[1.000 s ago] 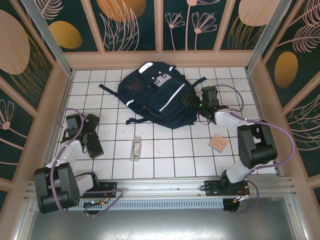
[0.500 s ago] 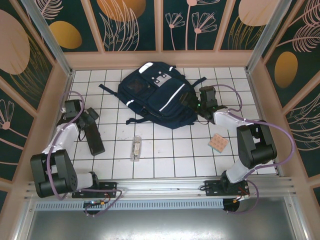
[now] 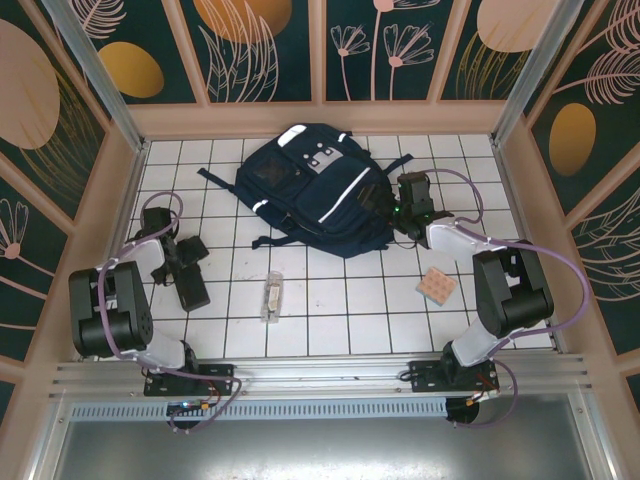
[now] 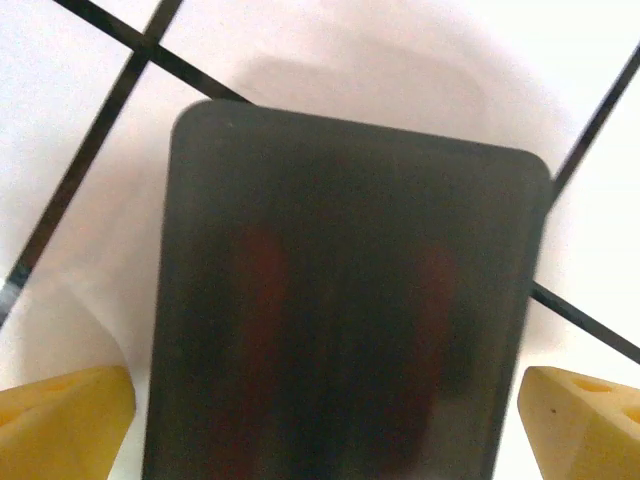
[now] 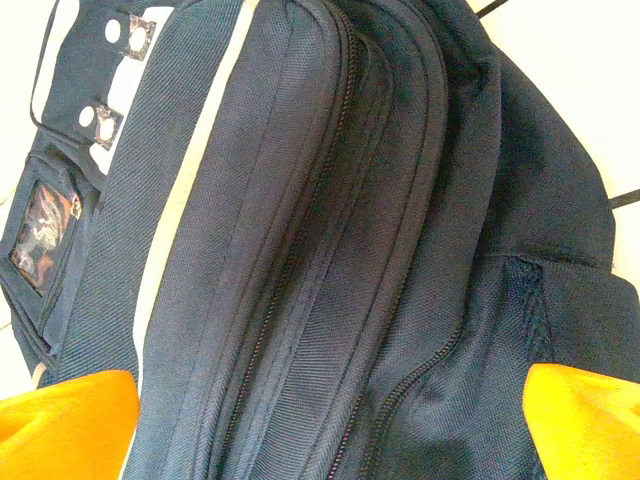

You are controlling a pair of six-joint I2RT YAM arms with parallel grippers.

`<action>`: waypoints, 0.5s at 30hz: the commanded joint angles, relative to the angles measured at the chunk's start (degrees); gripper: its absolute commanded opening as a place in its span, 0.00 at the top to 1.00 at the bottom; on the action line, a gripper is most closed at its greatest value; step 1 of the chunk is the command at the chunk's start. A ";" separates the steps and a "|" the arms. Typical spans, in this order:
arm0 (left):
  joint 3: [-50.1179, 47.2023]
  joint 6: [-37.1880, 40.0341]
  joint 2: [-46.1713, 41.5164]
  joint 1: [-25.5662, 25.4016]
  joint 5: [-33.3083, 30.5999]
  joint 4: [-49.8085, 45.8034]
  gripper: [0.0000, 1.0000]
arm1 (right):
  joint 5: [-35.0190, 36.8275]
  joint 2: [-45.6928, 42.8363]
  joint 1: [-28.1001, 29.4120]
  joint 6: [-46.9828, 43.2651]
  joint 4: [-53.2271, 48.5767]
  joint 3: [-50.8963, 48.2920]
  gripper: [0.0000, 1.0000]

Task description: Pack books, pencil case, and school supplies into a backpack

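The backpack (image 3: 315, 190) lies flat in the far half of the tabletop (image 3: 340, 310), about midway between the left and right edges. In the right wrist view its zip lines look closed, as far as I can judge.

The left end effector (image 4: 325, 420) hovers near the left edge, low over a dark oblong case (image 3: 192, 287), which I take for the pencil case. Its fingers are wide apart, one on each side of the case, and grip nothing. The right end effector (image 5: 325, 425) is at the right side of the backpack, its fingers also wide apart over the fabric, holding nothing.

A pinkish square pad (image 3: 436, 286) lies toward the right edge, and a narrow clear box (image 3: 271, 296) lies near the middle, closer to the near edge. Both are outside the backpack.

The step in hand seems to be the grasp of the case by the left arm, while the right arm prepares to handle the backpack. The next move probably calls for lowering and closing the left fingers across the narrow width of the case. The right arm must find a zip pull or fold of fabric, because nothing can go inside before a compartment is open.
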 commanded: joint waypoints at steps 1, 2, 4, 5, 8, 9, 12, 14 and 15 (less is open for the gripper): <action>0.36 1.12 2.74 -0.06 0.51 0.59 0.03 | 0.34 -0.24 0.51 0.93 1.77 -0.96 0.01; 0.60 1.24 2.81 -0.04 0.09 0.57 0.06 | 0.42 -0.39 0.49 0.86 1.69 -1.14 0.01; 0.80 1.11 2.53 -0.09 0.05 0.72 0.14 | 0.51 -0.49 0.56 0.80 1.77 -1.23 0.01; 0.72 1.04 2.17 -0.04 0.25 1.13 0.18 | 0.39 -0.43 0.55 0.89 1.90 -1.24 0.01; 1.40 0.61 1.65 -0.04 1.01 1.28 0.28 | -0.94 -0.05 0.59 1.03 2.56 -1.23 0.01; 1.57 0.28 1.58 -0.04 1.09 1.28 0.29 | -1.43 0.21 0.70 0.94 2.64 -0.97 0.01; 2.10 -1.72 0.97 -0.04 2.90 2.32 0.30 | -2.85 1.12 1.47 0.21 2.61 0.20 0.01; 2.25 -4.46 -0.05 -0.04 5.57 4.42 0.35 | -4.22 1.81 2.47 -0.97 2.87 1.15 0.01; 2.21 -5.93 -0.59 -0.04 7.17 5.63 0.37 | -5.26 2.06 2.97 -1.52 3.13 1.58 0.01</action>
